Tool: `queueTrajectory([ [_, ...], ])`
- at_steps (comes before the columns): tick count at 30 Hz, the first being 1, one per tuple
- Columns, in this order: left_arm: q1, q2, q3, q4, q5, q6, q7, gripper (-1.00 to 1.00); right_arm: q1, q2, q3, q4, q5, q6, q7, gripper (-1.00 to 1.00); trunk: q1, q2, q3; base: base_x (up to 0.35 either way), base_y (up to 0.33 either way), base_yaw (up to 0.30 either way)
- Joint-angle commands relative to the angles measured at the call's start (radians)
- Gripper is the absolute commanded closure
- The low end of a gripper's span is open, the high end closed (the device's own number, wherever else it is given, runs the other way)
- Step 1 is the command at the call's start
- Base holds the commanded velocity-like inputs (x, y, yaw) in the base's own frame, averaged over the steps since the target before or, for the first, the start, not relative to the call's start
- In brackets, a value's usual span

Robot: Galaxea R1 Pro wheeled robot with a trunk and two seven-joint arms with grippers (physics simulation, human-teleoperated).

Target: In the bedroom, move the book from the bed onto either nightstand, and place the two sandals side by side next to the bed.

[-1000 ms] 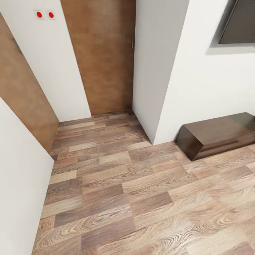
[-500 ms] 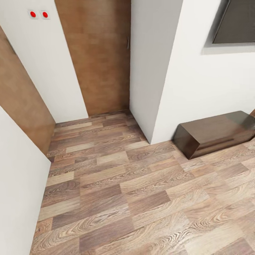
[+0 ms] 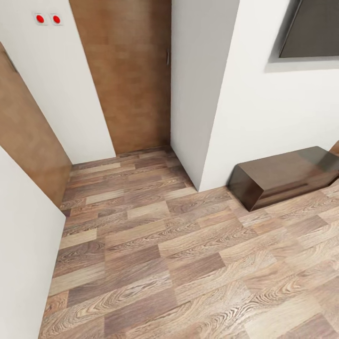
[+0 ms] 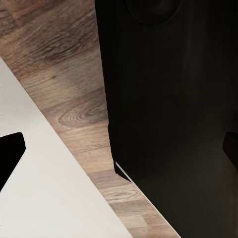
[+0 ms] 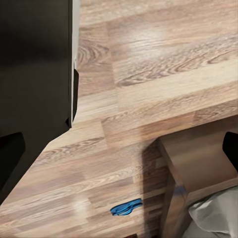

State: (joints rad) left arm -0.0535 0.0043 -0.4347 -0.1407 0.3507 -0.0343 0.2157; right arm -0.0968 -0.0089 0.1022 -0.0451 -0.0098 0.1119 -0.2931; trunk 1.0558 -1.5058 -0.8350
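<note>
One bright blue sandal (image 5: 126,207) lies on the wood floor close to a corner of the bed (image 5: 198,163), whose brown frame carries an off-white mattress (image 5: 214,216). My right gripper (image 5: 119,148) hangs open high above that floor, its dark fingertips (image 5: 11,148) far apart at the picture's sides. My left gripper (image 4: 119,148) is open too, with nothing between its fingertips (image 4: 10,151), over floor beside a white wall (image 4: 44,198). The book and the nightstand are out of view.
In the head view a long low dark brown cabinet (image 3: 287,176) stands against the white wall at right, under a dark panel (image 3: 313,28). A wall corner (image 3: 200,186) juts out mid-room. Brown doors (image 3: 127,75) stand behind it, and a white wall (image 3: 23,245) is near left. My black body (image 4: 173,99) is close.
The whole head picture has slid slightly left and the cabinet shows more fully, so the camera has moved. Nothing in the room itself has shifted.
</note>
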Motion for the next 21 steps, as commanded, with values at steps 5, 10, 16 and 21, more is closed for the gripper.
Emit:
queueTrajectory([
  [5,0.0,0.0,-0.009,0.0,0.01,-0.003,0.004,-1.0,0.0,-0.001,0.008,-0.002,-0.001,0.009,-0.003,-1.0,0.0,0.0,-0.001,0.0,0.0,-0.011],
  [10,0.0,0.0,-0.009,0.0,0.01,-0.003,0.004,-1.0,0.0,-0.002,0.008,-0.002,-0.001,0.009,-0.003,-1.0,0.0,0.0,-0.001,0.0,0.0,-0.005],
  [16,0.0,0.0,-0.009,0.0,0.01,-0.003,0.004,-1.0,0.0,-0.003,0.008,-0.002,-0.001,0.009,-0.003,-1.0,0.0,0.0,-0.001,0.0,0.0,-0.002],
  [21,0.0,0.0,-0.009,0.0,0.01,-0.003,0.003,-1.0,0.0,-0.003,0.008,-0.002,-0.001,0.009,-0.003,-1.0,0.0,0.0,-0.001,0.0,0.0,0.0],
])
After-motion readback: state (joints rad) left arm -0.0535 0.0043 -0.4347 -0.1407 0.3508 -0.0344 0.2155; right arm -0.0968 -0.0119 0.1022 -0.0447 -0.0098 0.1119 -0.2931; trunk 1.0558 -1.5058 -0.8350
